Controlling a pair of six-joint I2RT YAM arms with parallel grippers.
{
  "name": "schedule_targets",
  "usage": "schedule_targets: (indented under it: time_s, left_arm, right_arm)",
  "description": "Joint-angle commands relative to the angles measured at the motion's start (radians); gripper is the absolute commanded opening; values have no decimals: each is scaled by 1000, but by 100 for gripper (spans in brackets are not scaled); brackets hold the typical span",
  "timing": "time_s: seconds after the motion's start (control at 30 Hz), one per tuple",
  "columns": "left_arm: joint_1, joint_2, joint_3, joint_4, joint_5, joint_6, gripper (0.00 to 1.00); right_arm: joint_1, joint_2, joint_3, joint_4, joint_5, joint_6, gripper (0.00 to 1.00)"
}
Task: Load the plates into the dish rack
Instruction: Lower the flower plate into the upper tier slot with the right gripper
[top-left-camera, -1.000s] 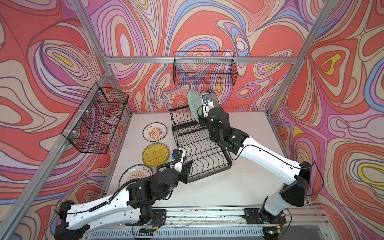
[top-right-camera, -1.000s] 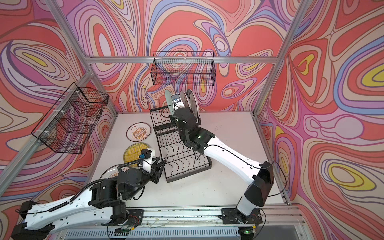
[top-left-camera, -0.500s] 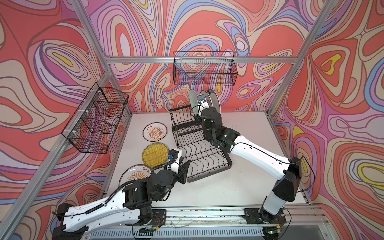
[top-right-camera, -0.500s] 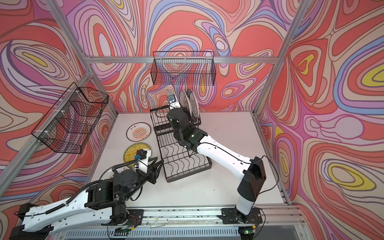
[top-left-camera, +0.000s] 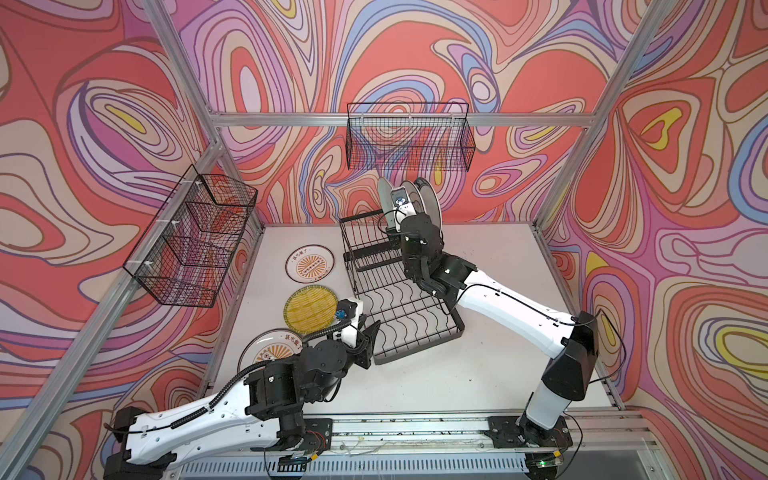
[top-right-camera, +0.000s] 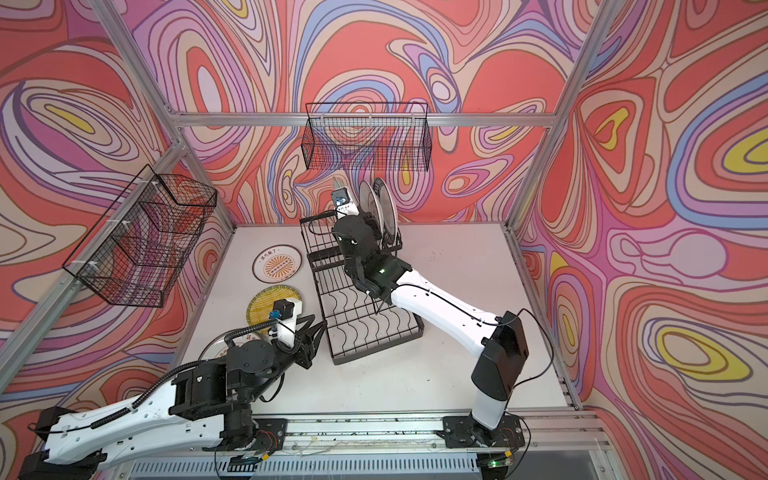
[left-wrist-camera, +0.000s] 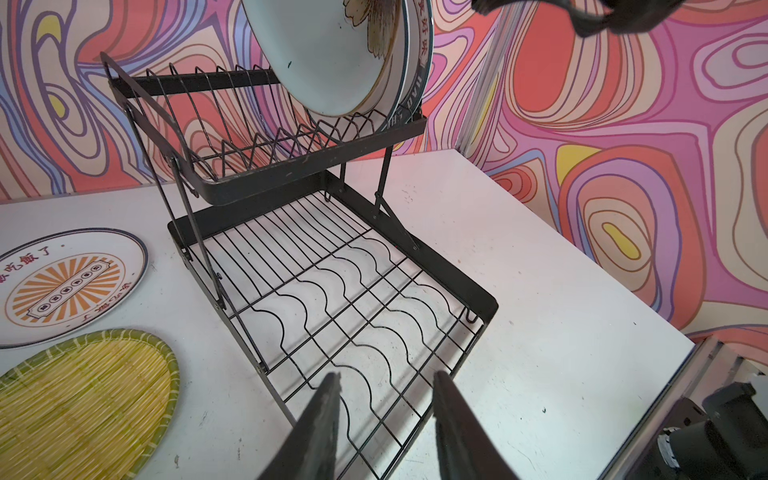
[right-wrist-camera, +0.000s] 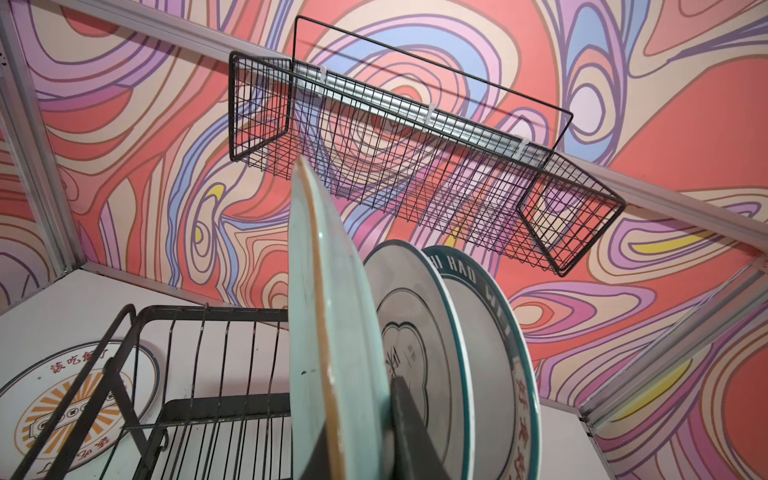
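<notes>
Swirled pink and orange walls close in on a white table (top-left-camera: 498, 257), with the dish rack (top-left-camera: 409, 316) at the middle of both top views. My right gripper (right-wrist-camera: 361, 419) pinches the green plate (right-wrist-camera: 328, 316) by its near rim. It holds the plate on edge over the raised tier (left-wrist-camera: 270, 124), upper middle of the frame, just beside the cloud plate (right-wrist-camera: 411, 316) and the lettered plate (right-wrist-camera: 494, 332) standing there. I cannot tell whether its bottom edge sits between the wires yet. To do this well, I judge I should keep it parallel to its neighbours, lower it straight into the next free slot, and let go only once the wires bear it. A lean could knock the cloud plate. Room is tight on that side and under the wall basket (right-wrist-camera: 415, 166); the empty slots toward the left are open. My left gripper (left-wrist-camera: 386, 378) hovers half spread and empty by the low tray's near corner. Left of the rack, the far sunburst plate (top-left-camera: 309, 266), yellow plate (top-left-camera: 311, 311) and near sunburst plate (top-left-camera: 270, 351) lie flat.
</notes>
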Motion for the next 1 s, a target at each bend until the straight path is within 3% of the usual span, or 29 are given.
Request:
schedule_targets:
  time_s: [0.0, 0.97]
  left_arm:
    - [-7, -5, -3, -23, -19, 0, 40]
    - [-6, -31, -19, -39, -22, -23, 40]
  right_arm:
    - [4, -10, 67, 130, 32, -17, 0]
    - [5, -9, -23, 112, 71, 12, 0]
